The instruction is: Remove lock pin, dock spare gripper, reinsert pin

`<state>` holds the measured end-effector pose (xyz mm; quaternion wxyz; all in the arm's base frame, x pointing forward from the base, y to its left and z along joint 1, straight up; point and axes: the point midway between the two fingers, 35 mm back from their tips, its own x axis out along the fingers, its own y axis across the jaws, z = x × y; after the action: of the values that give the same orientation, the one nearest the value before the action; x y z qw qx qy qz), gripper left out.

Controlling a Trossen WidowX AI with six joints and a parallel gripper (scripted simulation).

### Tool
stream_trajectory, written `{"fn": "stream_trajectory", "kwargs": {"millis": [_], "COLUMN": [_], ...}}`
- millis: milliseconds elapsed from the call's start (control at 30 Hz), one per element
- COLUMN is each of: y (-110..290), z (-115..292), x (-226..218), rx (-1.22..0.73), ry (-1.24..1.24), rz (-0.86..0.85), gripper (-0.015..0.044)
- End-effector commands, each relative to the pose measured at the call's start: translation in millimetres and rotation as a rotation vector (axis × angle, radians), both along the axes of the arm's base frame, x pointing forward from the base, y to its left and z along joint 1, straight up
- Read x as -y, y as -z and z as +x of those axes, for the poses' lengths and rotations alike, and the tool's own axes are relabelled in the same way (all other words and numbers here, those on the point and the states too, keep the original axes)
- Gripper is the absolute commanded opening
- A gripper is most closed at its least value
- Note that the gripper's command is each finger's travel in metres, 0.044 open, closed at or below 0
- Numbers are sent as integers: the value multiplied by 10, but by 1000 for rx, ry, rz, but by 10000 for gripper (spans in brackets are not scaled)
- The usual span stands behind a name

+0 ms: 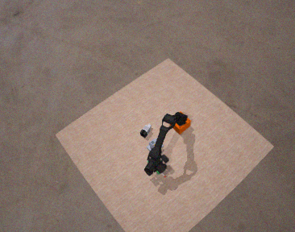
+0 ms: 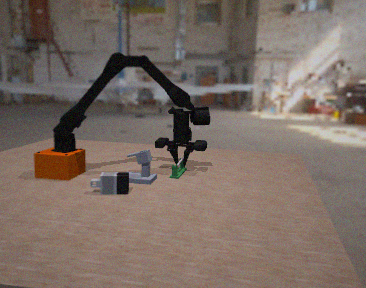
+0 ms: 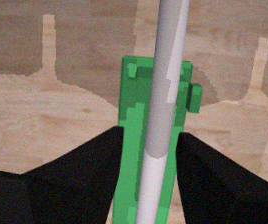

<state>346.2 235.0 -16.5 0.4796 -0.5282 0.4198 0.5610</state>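
The grey lock pin (image 3: 163,96) (image 2: 180,163) rests slanted on a green cradle (image 3: 133,96) (image 2: 177,172) (image 1: 159,172) on the wooden mat. My gripper (image 3: 150,139) (image 2: 180,160) (image 1: 156,168) points down over it, its two black fingers standing on either side of the pin and cradle. A strip of green shows between each finger and the pin, so the fingers are narrow but not touching it. The grey mount with its empty socket (image 2: 143,167) (image 1: 152,143) stands left of the cradle. The spare gripper (image 2: 111,183) (image 1: 145,130), grey and black, lies on its side in front of the mount.
The arm's orange base block (image 2: 59,163) (image 1: 182,126) stands at the left of the mat (image 1: 218,137) in the exterior view.
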Motion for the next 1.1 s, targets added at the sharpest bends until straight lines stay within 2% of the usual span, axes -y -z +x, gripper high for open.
{"fn": "stream_trajectory", "kwargs": {"millis": [0,33,1067], "y": [6,6,-291], "z": [4,4,-91], "x": [5,5,58], "rx": [3,3,-34], "ry": [-4,-4,0], "rz": [-3,-3,-22], "gripper": [23,0,0]}}
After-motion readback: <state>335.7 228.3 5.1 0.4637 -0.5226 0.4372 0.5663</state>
